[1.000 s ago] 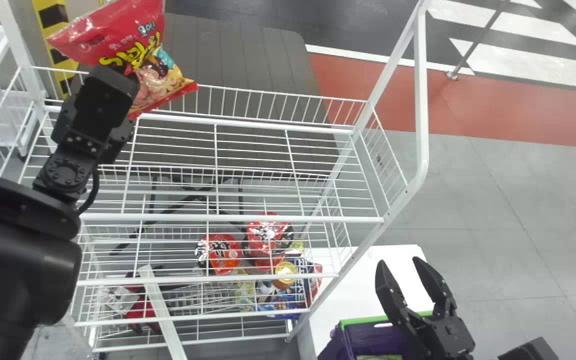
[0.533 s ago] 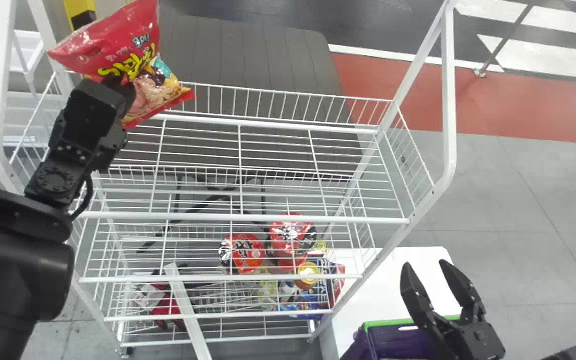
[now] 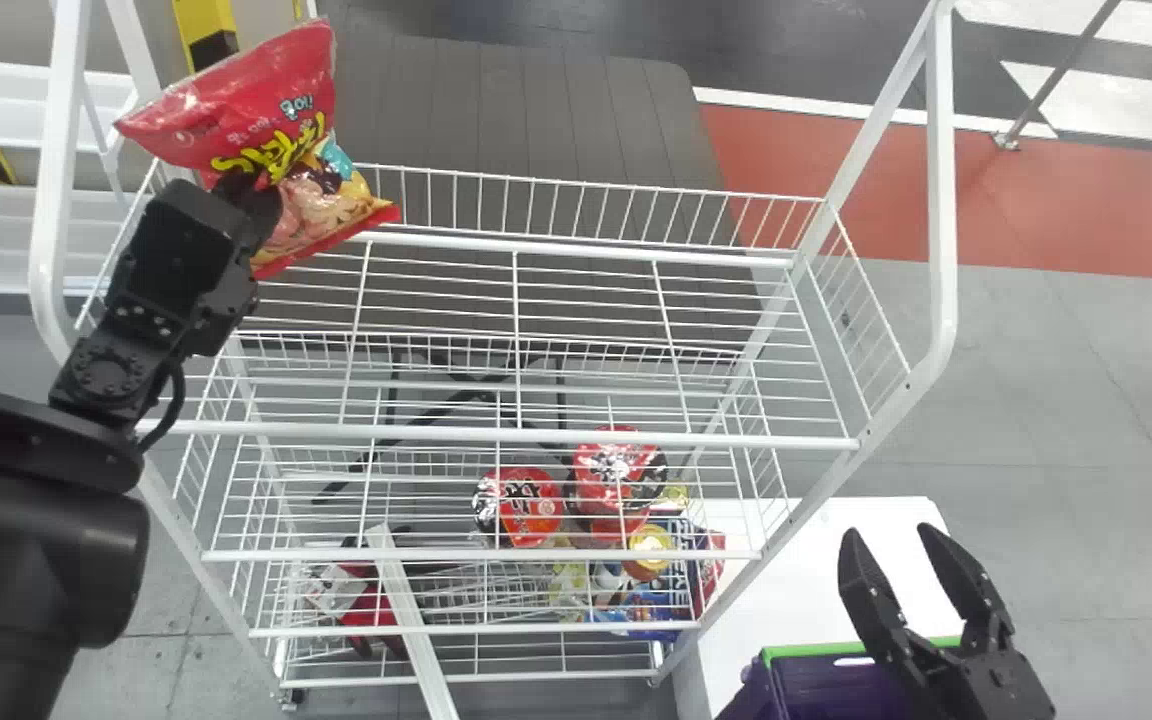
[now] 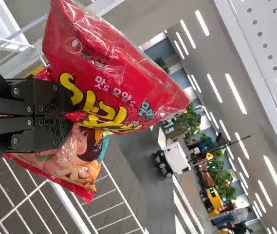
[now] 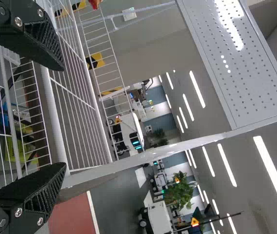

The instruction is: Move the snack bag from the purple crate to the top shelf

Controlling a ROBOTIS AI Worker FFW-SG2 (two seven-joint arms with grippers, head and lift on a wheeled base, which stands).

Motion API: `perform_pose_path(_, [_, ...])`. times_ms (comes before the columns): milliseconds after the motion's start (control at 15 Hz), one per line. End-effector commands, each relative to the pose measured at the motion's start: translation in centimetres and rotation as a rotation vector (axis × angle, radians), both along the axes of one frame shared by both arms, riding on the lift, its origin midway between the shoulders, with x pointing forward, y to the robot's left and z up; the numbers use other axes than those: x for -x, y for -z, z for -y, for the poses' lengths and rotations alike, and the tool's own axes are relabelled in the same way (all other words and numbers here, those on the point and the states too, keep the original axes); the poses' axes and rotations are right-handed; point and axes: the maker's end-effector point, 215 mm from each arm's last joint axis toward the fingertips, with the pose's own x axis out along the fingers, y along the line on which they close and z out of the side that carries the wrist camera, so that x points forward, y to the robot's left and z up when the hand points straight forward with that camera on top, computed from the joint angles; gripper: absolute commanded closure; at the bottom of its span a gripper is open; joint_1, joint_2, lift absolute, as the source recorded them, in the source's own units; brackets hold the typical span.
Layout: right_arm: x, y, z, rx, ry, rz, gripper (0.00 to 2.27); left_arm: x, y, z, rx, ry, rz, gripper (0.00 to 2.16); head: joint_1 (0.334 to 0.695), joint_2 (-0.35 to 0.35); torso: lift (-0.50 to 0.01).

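Note:
My left gripper (image 3: pixel 251 195) is shut on the red snack bag (image 3: pixel 271 130), held above the left end of the rack's top shelf (image 3: pixel 576 250). In the left wrist view the gripper (image 4: pixel 63 116) pinches the middle of the snack bag (image 4: pixel 114 83), which bulges out on both sides. My right gripper (image 3: pixel 881 545) stands open and empty at the lower right, over the purple crate (image 3: pixel 831 685) with its green rim. The right wrist view shows the gripper (image 5: pixel 55 117) with its fingers wide apart, near the white wire rack.
Lower shelves hold red packages (image 3: pixel 519 505) and other goods. A white table (image 3: pixel 786 560) stands right of the rack under the crate. White posts (image 3: pixel 941 200) rise at both ends of the top shelf, the left one close behind my left arm.
The rack, table, crate and right gripper have all shifted rightward in the head view. The left gripper has stayed near the view's upper left, still holding the bag, now slightly lower.

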Motion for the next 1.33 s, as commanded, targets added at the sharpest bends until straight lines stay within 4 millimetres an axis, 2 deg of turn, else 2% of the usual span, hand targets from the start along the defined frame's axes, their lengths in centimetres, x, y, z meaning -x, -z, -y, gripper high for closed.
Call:
perform_pose_path(0, [0.1, 0.0, 0.2, -0.003, 0.005, 0.000, 0.13, 0.1, 0.1, 0.4, 0.010, 0.001, -0.003, 0.66, 0.695, -0.175, 0.001])
perform_pose_path(67, [0.1, 0.1, 0.3, -0.002, 0.005, -0.001, 0.13, 0.2, 0.5, 0.5, 0.006, -0.003, -0.015, 0.17, 0.695, -0.176, 0.001])
perform_pose_path(133, [0.1, 0.1, 0.2, -0.002, 0.004, -0.002, 0.13, 0.4, 1.0, 0.6, 0.000, -0.007, -0.031, 0.04, 0.695, -0.180, 0.001])
perform_pose_path(267, [0.1, 0.3, 0.3, -0.006, 0.005, -0.004, 0.13, 0.9, 1.5, 0.9, -0.001, -0.009, -0.038, 0.01, 0.695, -0.184, 0.001])
perform_pose_path(400, [0.2, 0.4, 0.4, -0.004, 0.005, -0.005, 0.13, 1.3, 1.2, 1.0, -0.003, -0.023, -0.039, 0.03, 0.695, -0.189, 0.001])
perform_pose_path(467, [0.1, 0.3, 0.3, -0.005, 0.004, -0.004, 0.13, 1.4, 0.3, 1.0, 0.000, -0.026, -0.027, 0.06, 0.695, -0.191, 0.001])
perform_pose_path(867, [0.2, 0.3, 0.3, -0.005, 0.002, -0.003, 0.13, 3.9, -0.7, 1.9, 0.026, -0.054, -0.065, 0.08, 0.695, -0.204, 0.001])
perform_pose_path(1133, [0.1, 0.3, 0.2, -0.006, -0.001, -0.005, 0.13, 6.0, 1.8, 3.2, 0.044, -0.081, -0.243, 0.10, 0.695, -0.218, 0.001])
perform_pose_path(1267, [0.1, 0.3, 0.1, -0.005, -0.003, -0.005, 0.13, 6.4, 2.1, 4.3, 0.062, -0.090, -0.294, 0.12, 0.695, -0.230, 0.001])
